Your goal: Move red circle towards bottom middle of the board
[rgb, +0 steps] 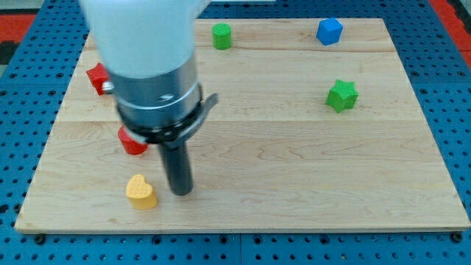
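Note:
The red circle lies at the view's left of the wooden board, partly hidden behind the arm's grey collar. My tip rests on the board to the lower right of the red circle, a short gap away, and just right of a yellow heart-shaped block. The rod is upright and dark. I cannot tell if the rod touches the yellow block; a narrow gap seems to show.
A second red block sits at the upper left, partly hidden by the arm. A green cylinder and a blue cube lie near the top edge. A green star-shaped block is at the right.

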